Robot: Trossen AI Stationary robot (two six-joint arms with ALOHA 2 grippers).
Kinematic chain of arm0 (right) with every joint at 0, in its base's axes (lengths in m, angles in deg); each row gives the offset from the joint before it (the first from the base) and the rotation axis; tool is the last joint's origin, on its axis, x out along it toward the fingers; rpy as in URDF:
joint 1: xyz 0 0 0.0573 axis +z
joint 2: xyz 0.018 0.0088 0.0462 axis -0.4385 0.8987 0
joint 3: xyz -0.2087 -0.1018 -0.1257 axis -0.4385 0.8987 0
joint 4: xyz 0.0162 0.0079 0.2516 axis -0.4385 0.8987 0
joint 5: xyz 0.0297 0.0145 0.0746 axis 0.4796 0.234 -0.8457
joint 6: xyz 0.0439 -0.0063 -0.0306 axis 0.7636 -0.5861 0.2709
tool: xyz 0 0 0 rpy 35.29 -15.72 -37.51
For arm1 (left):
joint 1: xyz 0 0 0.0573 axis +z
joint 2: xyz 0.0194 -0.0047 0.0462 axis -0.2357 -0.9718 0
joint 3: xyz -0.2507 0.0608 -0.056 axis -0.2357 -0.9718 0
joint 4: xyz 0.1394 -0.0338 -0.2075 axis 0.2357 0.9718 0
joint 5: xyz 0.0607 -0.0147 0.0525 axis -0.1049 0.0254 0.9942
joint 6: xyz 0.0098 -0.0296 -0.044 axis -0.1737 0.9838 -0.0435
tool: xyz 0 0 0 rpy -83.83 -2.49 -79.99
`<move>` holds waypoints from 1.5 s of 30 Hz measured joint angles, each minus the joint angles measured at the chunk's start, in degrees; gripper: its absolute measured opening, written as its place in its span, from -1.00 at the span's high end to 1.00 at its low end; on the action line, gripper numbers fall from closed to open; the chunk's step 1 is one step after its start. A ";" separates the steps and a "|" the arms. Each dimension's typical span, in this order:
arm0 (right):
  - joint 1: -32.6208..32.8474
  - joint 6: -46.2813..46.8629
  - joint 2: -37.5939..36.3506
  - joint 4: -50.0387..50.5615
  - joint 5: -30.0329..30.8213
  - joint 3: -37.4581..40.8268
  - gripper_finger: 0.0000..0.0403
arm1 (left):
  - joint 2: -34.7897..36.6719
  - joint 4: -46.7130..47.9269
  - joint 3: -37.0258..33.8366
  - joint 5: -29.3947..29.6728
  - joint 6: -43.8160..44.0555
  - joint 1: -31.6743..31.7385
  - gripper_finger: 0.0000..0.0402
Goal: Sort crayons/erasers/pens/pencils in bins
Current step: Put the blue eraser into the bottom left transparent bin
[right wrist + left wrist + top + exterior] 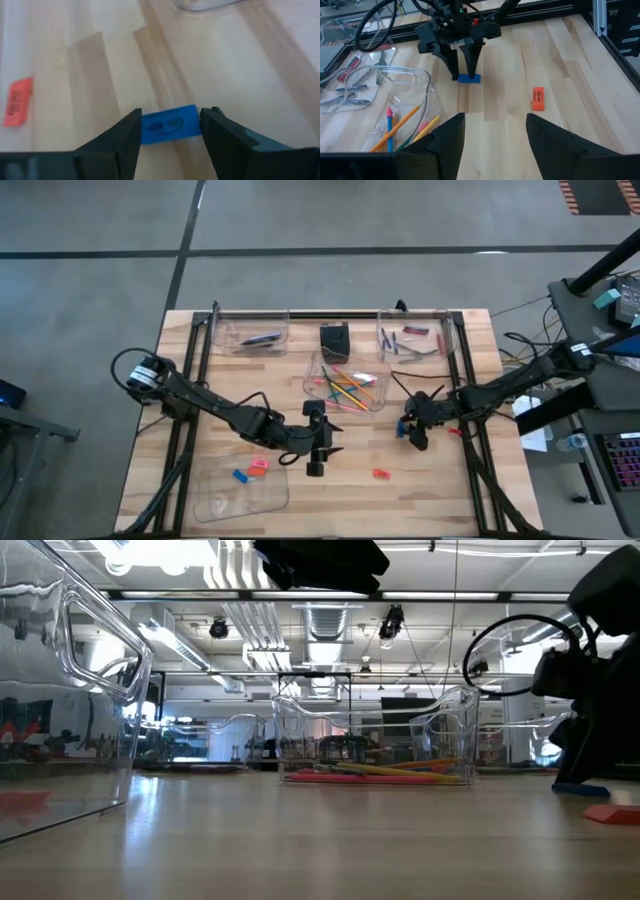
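A light wooden plank table (430, 490) with a black metal frame is standing on a smooth grey concrete floor (90, 270) crossed by dark seam lines. Beyond it, bright ceiling lights (150, 552) and silver ventilation ducts (325, 620) are hanging overhead. A grey side desk (600, 390) with cables is sitting beside the table.

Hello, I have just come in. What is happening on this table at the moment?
Two robot arms are sorting stationery into clear bins. The right gripper is down at the table with its fingers on either side of a blue eraser; the eraser lies on the wood. The left gripper hangs open near the table's middle, holding nothing. A red eraser lies loose on the table. The middle bin already holds the pencils.
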 joint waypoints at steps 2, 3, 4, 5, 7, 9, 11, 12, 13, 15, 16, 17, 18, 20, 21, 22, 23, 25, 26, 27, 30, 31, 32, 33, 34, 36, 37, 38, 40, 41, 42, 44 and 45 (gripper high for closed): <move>0.01 -0.08 1.63 -2.33 -1.15 0.02 0.05 | 0.00 0.00 0.00 0.00 0.00 0.00 0.03; 0.03 -0.25 2.68 -3.36 -1.46 0.00 0.05 | 0.00 -0.02 0.00 0.00 0.00 0.00 0.03; 0.03 -0.28 3.73 -3.98 -1.51 0.00 0.05 | 0.00 -0.02 0.00 0.00 0.00 0.00 0.03; 0.01 -0.27 4.93 -4.25 -1.52 0.00 0.05 | 0.00 -0.01 0.00 0.00 0.00 0.00 0.03; 0.01 -0.26 7.62 -4.74 -1.47 0.03 0.06 | 0.00 -0.02 0.00 0.00 0.00 0.00 0.03; 0.01 -0.24 10.51 -6.13 -1.31 -0.04 0.11 | 0.00 -0.01 0.00 0.00 0.00 0.00 0.03; 0.01 -0.26 13.16 -7.81 -1.01 -0.21 0.18 | 0.00 0.00 0.00 0.00 0.00 0.00 0.03; 0.01 -0.28 14.31 -8.68 -0.82 -0.24 0.24 | 0.00 0.00 0.00 0.00 0.00 0.00 0.03; 0.01 -0.31 15.33 -9.61 -0.75 -0.23 0.30 | 0.00 0.00 0.00 0.00 0.00 0.00 0.03; 0.00 -0.29 16.68 -10.53 -0.33 -0.30 0.45 | 0.00 -0.02 -0.06 0.00 0.00 0.00 0.03; -0.03 -0.28 17.10 -10.58 -0.35 -0.45 0.53 | 0.00 -0.03 -0.12 0.00 0.00 0.00 0.03; -0.03 -0.25 17.38 -10.63 -0.45 -0.63 0.61 | 0.00 -0.04 -0.17 0.00 0.00 0.00 0.03; -0.03 -0.15 17.43 -10.56 -0.70 -0.71 0.70 | 0.00 -0.02 -0.23 0.00 0.00 0.00 0.03; -0.03 -0.42 17.04 -10.02 -0.85 -0.96 0.86 | 0.01 -0.03 -0.34 0.00 0.00 0.00 0.03; -0.06 -0.50 16.79 -9.67 -0.85 -1.08 0.90 | 0.00 -0.02 -0.39 0.00 0.00 0.00 0.03; -0.06 -0.50 16.33 -9.19 -0.87 -1.22 0.92 | 0.00 -0.02 -0.44 0.00 0.00 0.00 0.03; -0.06 -0.50 15.91 -8.74 -0.98 -1.34 0.92 | 0.00 -0.02 -0.44 0.00 0.00 0.01 0.03; -0.06 -0.50 14.93 -7.50 -1.26 -1.85 0.94 | 0.00 -0.02 -0.50 0.00 0.02 0.00 0.03; -0.03 -0.49 14.32 -6.66 -1.50 -2.17 0.94 | 0.00 -0.02 -0.50 0.00 0.00 0.00 0.03; -0.03 -0.50 13.74 -5.42 -1.86 -2.61 0.95 | 0.00 -0.02 -0.50 0.00 0.00 0.00 0.03; 0.03 -0.52 11.57 -0.92 -2.55 -4.91 0.95 | 0.01 -0.04 -0.52 0.00 0.00 0.00 0.03; 0.03 -0.54 10.82 0.57 -2.55 -5.92 0.96 | 0.01 -0.04 -0.55 0.00 0.00 0.00 0.03; 0.03 -0.66 10.05 1.95 -2.54 -6.94 0.96 | 0.00 -0.04 -0.56 0.00 0.00 0.02 0.03; 0.03 -0.78 9.23 3.33 -2.54 -8.03 0.96 | 0.00 -0.03 -0.60 0.00 0.00 0.01 0.03; 0.04 -1.17 8.57 4.72 -2.60 -9.11 0.96 | 0.00 -0.04 -0.63 0.00 0.00 0.01 0.03; 0.14 -1.97 7.33 8.11 -3.01 -11.12 0.96 | 0.01 -0.04 -0.64 0.00 0.04 0.01 0.03; 0.15 -2.44 6.72 9.17 -2.97 -12.42 0.96 | 0.00 -0.06 -0.64 0.00 0.05 0.00 0.03; 0.28 -2.93 6.31 9.51 -2.85 -13.97 0.96 | 0.00 -0.13 -0.70 0.00 0.16 0.01 0.03; 0.47 -3.45 5.49 10.86 -2.34 -16.33 0.96 | 0.00 -1.05 -1.20 0.00 1.48 0.00 0.03; 0.64 -3.63 5.26 11.88 -2.15 -17.40 0.96 | 0.00 -1.95 -1.67 0.00 1.73 0.00 0.03; 0.80 -3.78 5.18 12.19 -1.94 -18.47 0.96 | 0.02 -3.19 -2.21 -0.06 1.94 0.06 0.03; 1.05 -4.45 4.92 12.43 -1.81 -20.63 0.96 | 0.02 -6.12 -3.45 -0.07 1.99 0.10 0.03; 1.32 -4.71 4.86 12.74 -1.38 -21.81 0.96 | 0.00 -7.56 -3.99 -0.07 2.02 0.20 0.03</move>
